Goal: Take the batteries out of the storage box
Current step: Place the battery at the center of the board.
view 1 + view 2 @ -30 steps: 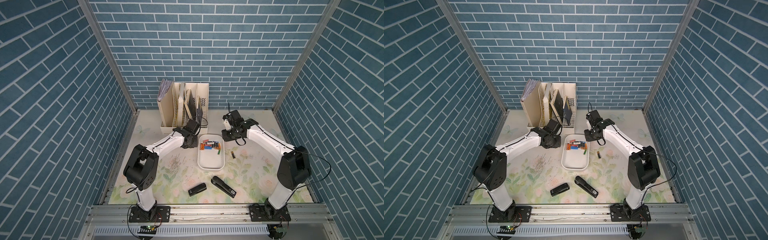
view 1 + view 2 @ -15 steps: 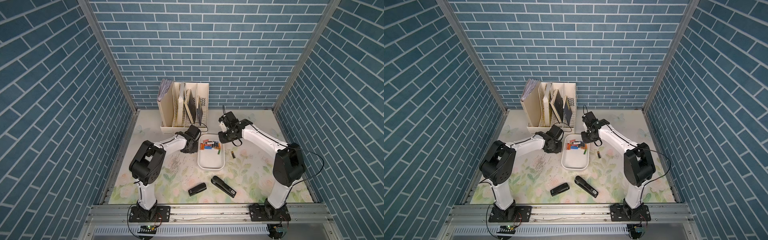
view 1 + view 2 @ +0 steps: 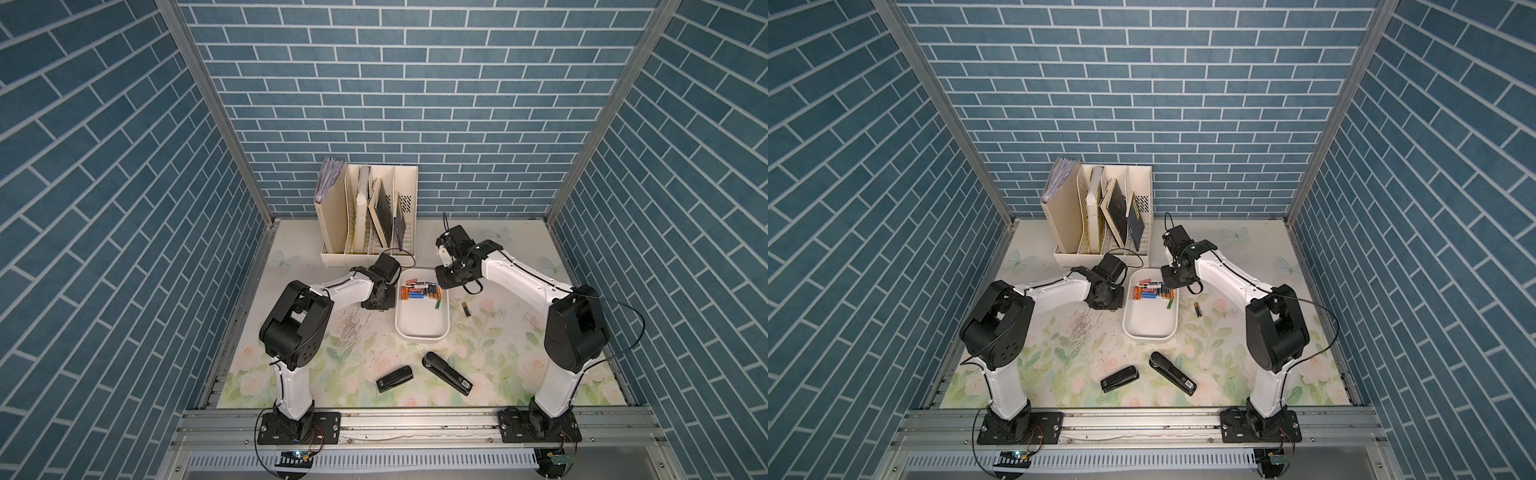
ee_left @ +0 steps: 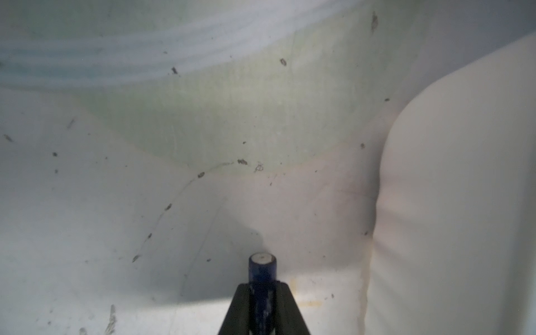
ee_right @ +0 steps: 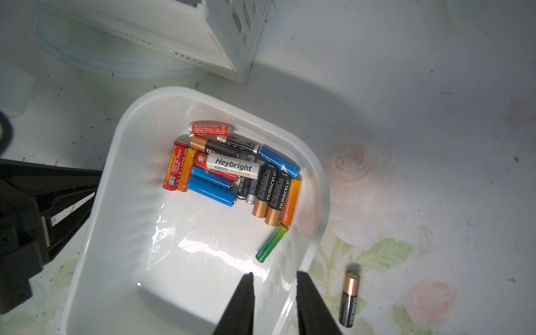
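- left gripper [image 4: 262,287] pinches a blue battery [image 4: 262,268] just beside the storage box [image 4: 464,203].
- right gripper [image 5: 274,274] hangs over the box, jaws apart, holding nothing.
- remaining batteries [image 5: 232,171] lie heaped at one end inside.
- one black-and-gold battery [image 5: 350,298] lies outside on the table [image 5: 435,116].

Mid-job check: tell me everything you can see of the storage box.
The storage box is a shallow white rectangular tray of glossy, slightly translucent plastic with rounded corners and smooth walls. It lies flat on the floral mat in front of the file holder. The batteries are heaped at the end toward the holder, one green battery apart; the near half is bare. Nothing grips it; the right gripper, jaws open, hangs over it.
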`<state>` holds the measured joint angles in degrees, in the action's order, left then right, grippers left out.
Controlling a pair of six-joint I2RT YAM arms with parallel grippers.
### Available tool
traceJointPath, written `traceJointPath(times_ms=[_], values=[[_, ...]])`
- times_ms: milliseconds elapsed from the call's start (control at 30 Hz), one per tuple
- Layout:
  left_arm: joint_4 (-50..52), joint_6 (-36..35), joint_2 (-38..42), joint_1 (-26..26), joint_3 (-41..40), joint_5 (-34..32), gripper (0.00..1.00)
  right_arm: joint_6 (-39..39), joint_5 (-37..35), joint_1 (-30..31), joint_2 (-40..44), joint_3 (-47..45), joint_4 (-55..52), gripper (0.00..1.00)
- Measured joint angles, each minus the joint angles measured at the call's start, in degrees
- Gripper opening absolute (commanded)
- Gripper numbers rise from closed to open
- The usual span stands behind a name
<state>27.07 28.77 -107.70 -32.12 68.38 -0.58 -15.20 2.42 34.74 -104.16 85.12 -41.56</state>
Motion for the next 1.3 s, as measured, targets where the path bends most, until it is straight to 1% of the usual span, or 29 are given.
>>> traceJointPath(times_ms=[267,667,1067,1300], values=[[-0.85,0.26,-0.09,0.00,-0.48,0.50,0.21,0.00,0.00,0.00,-0.11,-0.57,0.00,0.29],[-1.20,0.37,-0.48,0.00,-0.50,0.87,0.25,0.00,-0.04,0.09,-0.11,-0.98,0.00,0.29],[-1.51,0.63,-0.46,0.00,-0.48,1.29,0.36,0.02,-0.07,0.09,-0.11,-1.25,-0.02,0.29],[-0.28,0.68,-0.42,0.00,0.37,1.27,0.37,0.66,-0.07,0.28,-0.15,-1.18,-0.09,0.29]])
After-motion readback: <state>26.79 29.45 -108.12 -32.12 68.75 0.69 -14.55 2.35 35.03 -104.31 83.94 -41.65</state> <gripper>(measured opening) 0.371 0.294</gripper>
